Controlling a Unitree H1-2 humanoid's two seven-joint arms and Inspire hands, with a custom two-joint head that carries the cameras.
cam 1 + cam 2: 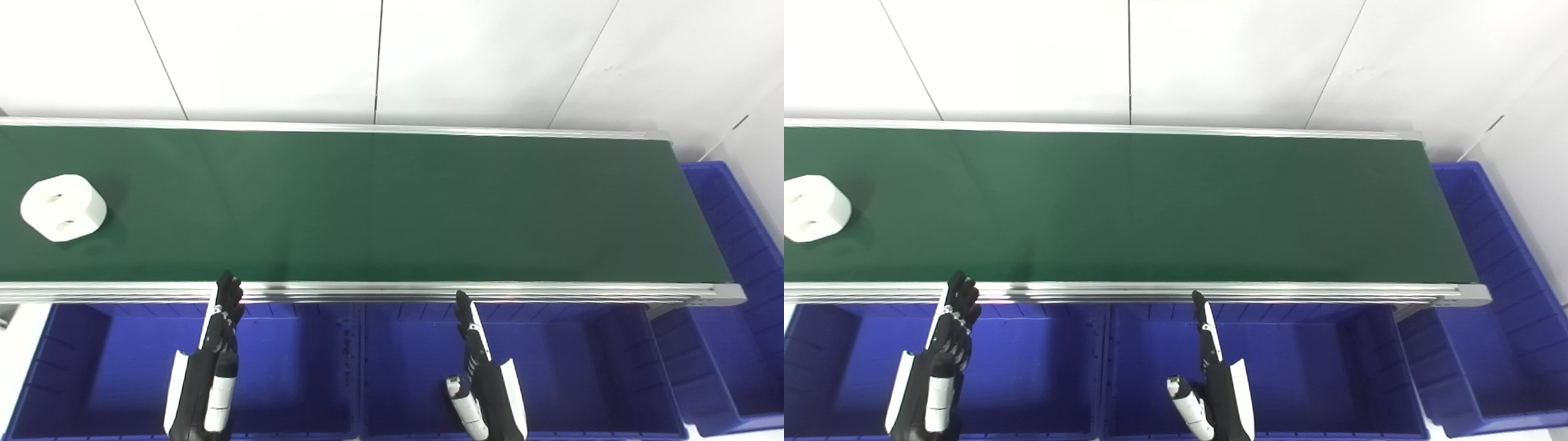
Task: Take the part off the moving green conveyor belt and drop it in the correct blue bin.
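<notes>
A white rounded part (63,207) with two holes in its top lies on the green conveyor belt (380,208) at the far left. My left hand (215,355) hovers over the left blue bin (73,367), fingers straight and apart, holding nothing. Over the middle blue bin (582,367), my right hand (481,380) is likewise open and empty. Both hands stay below the belt's near rail, well right of the part.
The belt's aluminium rail (367,291) runs between the hands and the belt. A third blue bin (741,257) stands past the belt's right end. A white wall rises behind the belt.
</notes>
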